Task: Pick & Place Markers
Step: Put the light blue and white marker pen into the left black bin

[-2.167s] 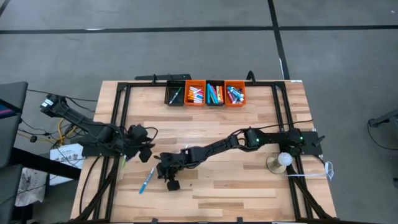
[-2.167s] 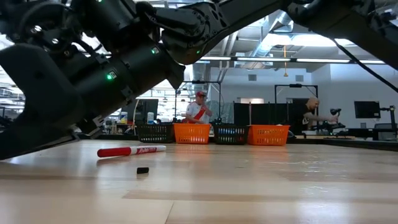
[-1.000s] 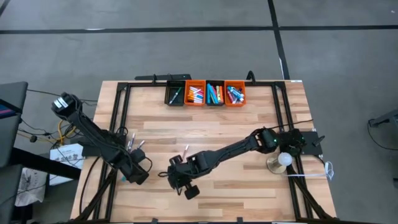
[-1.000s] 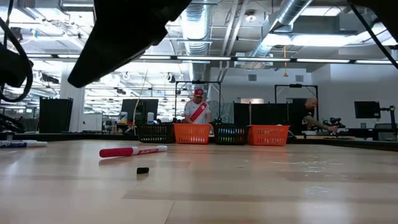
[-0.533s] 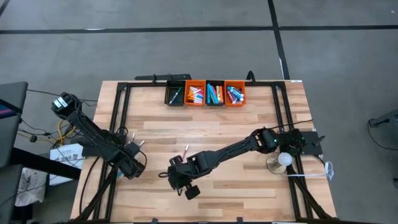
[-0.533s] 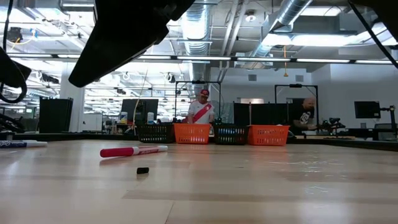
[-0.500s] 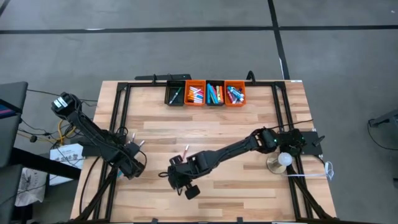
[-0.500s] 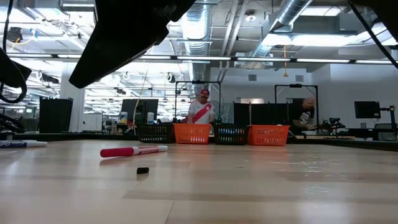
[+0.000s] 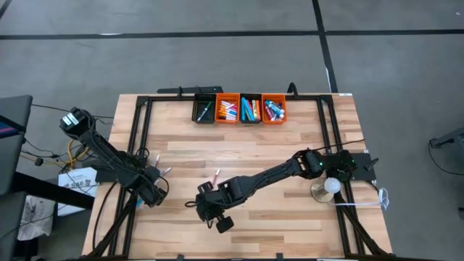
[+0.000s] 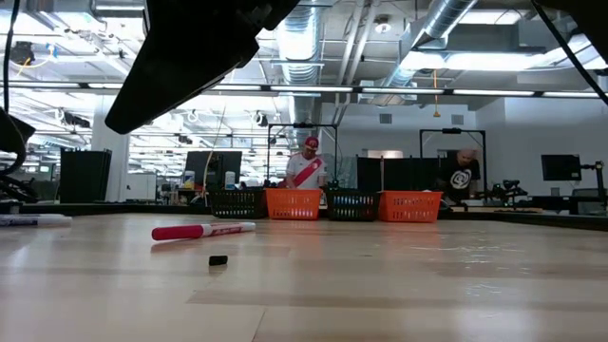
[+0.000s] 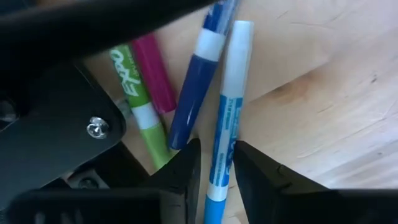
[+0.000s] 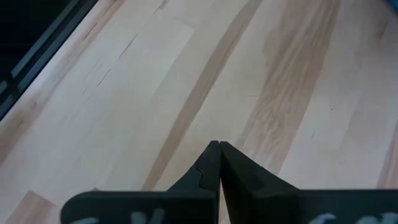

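Note:
My left gripper [image 9: 154,187] is low by the table's left rail. In the left wrist view it [image 11: 217,177] closes round a light blue marker [image 11: 229,106] with a white cap. Beside that marker lie a dark blue marker [image 11: 194,93], a green marker [image 11: 138,93] and a pink marker [image 11: 154,73], seen from above as a small cluster [image 9: 156,165]. One pink marker [image 9: 216,175] [image 10: 201,230] lies flat mid-table. My right gripper [image 9: 220,222] [image 12: 217,148] is shut, over bare wood near it. My left gripper has the light blue marker's barrel [image 11: 219,163] between its two fingers, which lie across it. The white-capped end [image 11: 237,50] points away from the fingers, next to the dark blue marker. Whether the marker is lifted or rests on the wood, I cannot tell.
Four small bins, black and orange [image 9: 239,109], stand in a row at the far edge with markers in them. A small black piece [image 10: 218,259] lies on the wood near the pink marker. A round white object [image 9: 330,186] sits at the right rail. People [image 10: 304,169] show beyond the table.
My left gripper has moved a short way toward the table's left and near edges, closer to the markers by the left rail. The right arm has risen and moved a short way across.

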Robot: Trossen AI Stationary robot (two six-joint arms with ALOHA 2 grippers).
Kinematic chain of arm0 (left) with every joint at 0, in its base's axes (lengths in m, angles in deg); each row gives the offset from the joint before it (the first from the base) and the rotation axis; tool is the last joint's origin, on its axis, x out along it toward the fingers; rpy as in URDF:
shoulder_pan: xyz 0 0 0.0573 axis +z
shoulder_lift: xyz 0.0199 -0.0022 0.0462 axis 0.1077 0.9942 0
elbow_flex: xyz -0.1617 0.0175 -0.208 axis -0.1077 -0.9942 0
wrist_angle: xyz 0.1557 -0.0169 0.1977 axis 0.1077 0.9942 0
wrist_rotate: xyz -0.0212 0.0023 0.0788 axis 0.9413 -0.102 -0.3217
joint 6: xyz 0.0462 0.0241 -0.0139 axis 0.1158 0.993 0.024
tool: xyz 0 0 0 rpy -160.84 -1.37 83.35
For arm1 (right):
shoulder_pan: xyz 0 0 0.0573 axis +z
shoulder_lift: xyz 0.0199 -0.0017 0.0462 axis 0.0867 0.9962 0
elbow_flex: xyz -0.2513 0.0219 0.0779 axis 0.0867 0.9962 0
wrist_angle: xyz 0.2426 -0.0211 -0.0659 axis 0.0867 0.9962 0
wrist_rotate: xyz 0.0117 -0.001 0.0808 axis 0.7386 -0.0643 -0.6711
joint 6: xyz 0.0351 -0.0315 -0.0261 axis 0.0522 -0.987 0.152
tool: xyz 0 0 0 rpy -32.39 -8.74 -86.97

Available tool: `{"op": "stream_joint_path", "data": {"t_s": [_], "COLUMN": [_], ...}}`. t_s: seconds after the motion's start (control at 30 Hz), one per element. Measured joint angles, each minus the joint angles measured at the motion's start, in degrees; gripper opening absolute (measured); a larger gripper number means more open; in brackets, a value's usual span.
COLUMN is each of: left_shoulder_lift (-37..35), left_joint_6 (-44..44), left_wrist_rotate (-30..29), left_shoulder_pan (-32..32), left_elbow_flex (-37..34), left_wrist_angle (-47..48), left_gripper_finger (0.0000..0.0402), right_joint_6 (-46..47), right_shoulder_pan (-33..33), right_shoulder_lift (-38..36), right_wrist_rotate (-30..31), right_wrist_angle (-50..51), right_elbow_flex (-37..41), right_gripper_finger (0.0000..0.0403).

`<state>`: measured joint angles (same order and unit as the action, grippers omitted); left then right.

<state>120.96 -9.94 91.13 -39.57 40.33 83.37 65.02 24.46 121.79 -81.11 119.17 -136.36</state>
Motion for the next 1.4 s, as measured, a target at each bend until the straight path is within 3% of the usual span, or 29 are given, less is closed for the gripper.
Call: {"op": "stream_joint_path", "data": {"t_s": [0.33,0.6,0.83,1.03,1.2,1.3,1.4], "left_shoulder_lift": [0.0,0.1,0.1,0.1,0.1,-0.7,-2.0], "left_joint_6": [0.0,0.5,3.0,7.6,13.9,19.6,25.7], "left_wrist_rotate": [-0.1,-1.5,-6.4,-17.4,-31.6,-40.7,-49.0], "left_shoulder_pan": [0.0,0.0,0.0,0.0,0.0,0.0,0.0], "left_elbow_flex": [-0.7,0.5,2.4,4.9,8.0,10.1,11.2], "left_wrist_angle": [-1.6,-2.7,-7.3,-10.1,-10.4,-11.1,-12.0], "left_gripper_finger": [0.009,0.0028,0.0051,0.0041,0.0034,0.0049,0.0052], "right_joint_6": [-0.3,-0.4,-0.5,-1.0,-2.3,-2.4,-1.8], "right_shoulder_pan": [0.0,0.0,-0.2,-2.2,-6.4,-10.4,-14.7], "right_shoulder_lift": [0.0,-3.5,-11.5,-22.0,-29.5,-34.6,-40.5], "right_wrist_rotate": [0.0,0.5,3.2,6.6,5.6,2.5,-1.8], "right_wrist_angle": [0.9,5.9,7.5,8.2,7.7,1.2,-16.8], "right_elbow_flex": [0.0,0.0,0.0,0.0,1.2,10.5,27.8], "right_gripper_finger": [0.0,0.0,0.0,0.0,0.0,0.0,0.0]}}
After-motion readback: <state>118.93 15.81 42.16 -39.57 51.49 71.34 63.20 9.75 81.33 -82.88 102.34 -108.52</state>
